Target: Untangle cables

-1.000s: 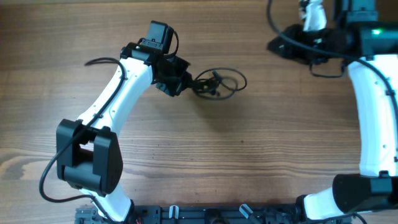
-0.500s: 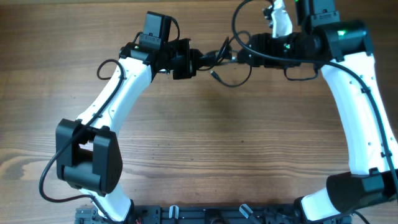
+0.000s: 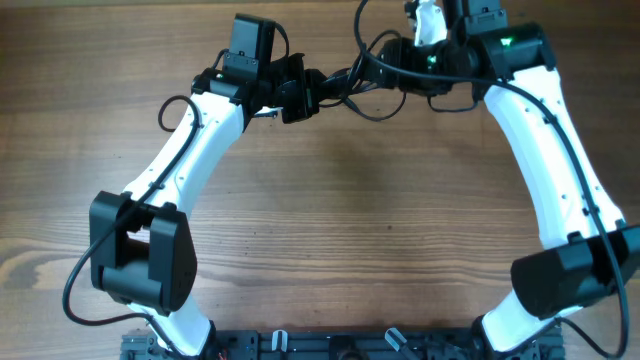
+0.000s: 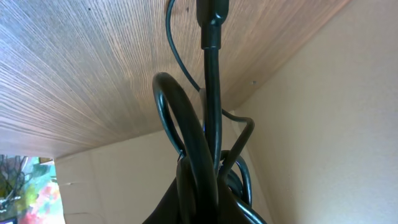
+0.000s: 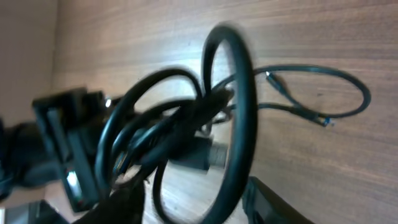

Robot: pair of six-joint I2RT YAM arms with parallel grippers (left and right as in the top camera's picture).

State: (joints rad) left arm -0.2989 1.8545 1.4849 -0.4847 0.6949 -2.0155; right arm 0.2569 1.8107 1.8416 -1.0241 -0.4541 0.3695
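The cables (image 3: 347,84) are a bundle of thin black cords strung between my two grippers near the table's far edge, with a loop (image 3: 378,108) drooping below. My left gripper (image 3: 310,90) is shut on the bundle's left end; in the left wrist view the cords (image 4: 211,124) rise out of its jaws (image 4: 205,202). My right gripper (image 3: 388,78) meets the bundle from the right. In the right wrist view its fingers (image 5: 193,208) stand apart, with a thick cable loop (image 5: 239,124) passing between them. A thinner cord with a small plug end (image 5: 323,93) trails to the right.
The wooden table (image 3: 350,220) spreads toward the front. My left arm's own black wire (image 3: 172,105) loops beside its forearm. My right arm's wiring (image 3: 365,25) arcs above the bundle. My left gripper's body (image 5: 62,143) shows in the right wrist view.
My right arm swung in from the far right to the cables and then shifted slightly left. My left gripper lifted the bundle from the table toward the far edge.
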